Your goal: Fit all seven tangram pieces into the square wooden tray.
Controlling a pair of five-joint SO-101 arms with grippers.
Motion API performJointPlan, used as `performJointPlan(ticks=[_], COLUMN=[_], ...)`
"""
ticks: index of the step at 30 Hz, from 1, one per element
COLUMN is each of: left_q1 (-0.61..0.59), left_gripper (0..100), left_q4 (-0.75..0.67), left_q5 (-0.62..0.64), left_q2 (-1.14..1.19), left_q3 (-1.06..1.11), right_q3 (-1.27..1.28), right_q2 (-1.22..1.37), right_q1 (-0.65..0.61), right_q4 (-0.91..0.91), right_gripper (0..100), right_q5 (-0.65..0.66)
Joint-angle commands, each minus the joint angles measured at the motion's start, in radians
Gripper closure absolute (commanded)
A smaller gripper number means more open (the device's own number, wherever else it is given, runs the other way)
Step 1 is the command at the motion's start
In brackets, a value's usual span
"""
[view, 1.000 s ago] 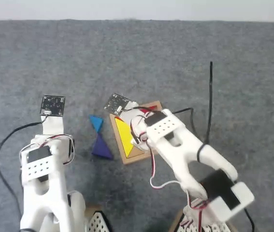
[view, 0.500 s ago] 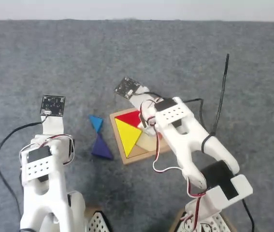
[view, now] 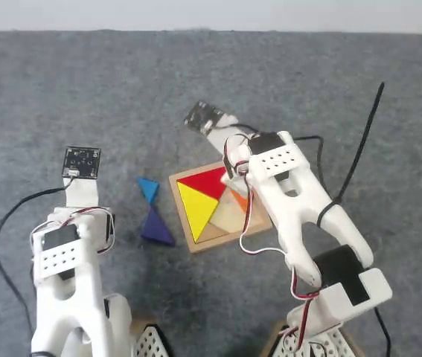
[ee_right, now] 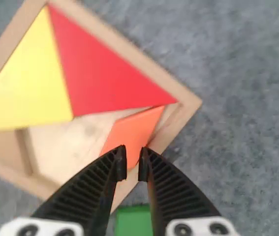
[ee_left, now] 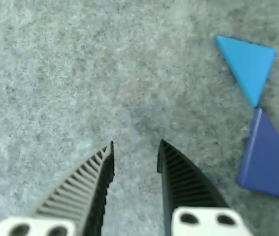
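Cloth of grey felt covers the tabletop (view: 344, 74). Toward its near edge, the left gripper (ee_left: 135, 145) hangs over bare cloth with its jaws parted and nothing between them. Just beyond it, outside the tray, a dark blue triangle (ee_left: 269, 160) and a light blue triangle (ee_left: 247, 73) lie flat, tip to tip. The dark one is nearer.

Next comes the square wooden tray (view: 188, 238), about mid-tabletop and turned slightly askew. A yellow triangle (view: 193, 207) lies along the tray side that faces the blue pieces. A red triangle (view: 207, 182) lies along the far side, edge to edge with the yellow. A small orange piece (ee_right: 132, 135) sits against the red, by the tray's corner (ee_right: 191, 104).

The right gripper (ee_right: 131, 164) is over the orange piece. Its jaws are drawn almost together and its tips hold nothing.
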Motion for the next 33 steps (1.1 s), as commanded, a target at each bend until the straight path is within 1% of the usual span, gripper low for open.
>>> performJointPlan(ticks=[1, 4, 9, 12, 16, 22, 25, 30, 33], left_q1=[-0.008, -0.008, -0.008, -0.008, -0.008, -0.008, -0.008, -0.008, -0.008], left_gripper=[86, 86, 86, 86, 86, 86, 86, 86, 86], left_q4=[-0.021, -0.021, -0.021, -0.021, -0.021, -0.021, -0.021, -0.021, -0.021], left_q5=[-0.015, -0.015, -0.015, -0.015, -0.015, -0.015, -0.015, -0.015, -0.015], left_q2=[-0.032, -0.032, -0.032, -0.032, -0.032, -0.032, -0.032, -0.032, -0.032], left_q3=[-0.002, -0.002, -0.002, -0.002, -0.002, -0.002, -0.002, -0.001, -0.001], right_q3=[-0.006, 0.074, 0.222, 0.255, 0.255, 0.235, 0.196, 0.137, 0.058], right_q2=[-0.056, -0.082, -0.154, -0.163, -0.105, -0.008, 0.016, 0.094, 0.145], right_q1=[0.027, 0.03, 0.024, 0.008, -0.005, -0.061, -0.058, -0.035, -0.005], right_q4=[0.053, 0.027, -0.11, -0.183, -0.262, -0.282, -0.278, -0.275, -0.226], right_gripper=[93.5, 91.3, 75.2, 69.0, 65.2, 63.8, 63.8, 64.1, 65.9], right_q5=[0.101, 0.11, 0.101, 0.0, -0.117, -0.147, -0.163, -0.13, -0.127])
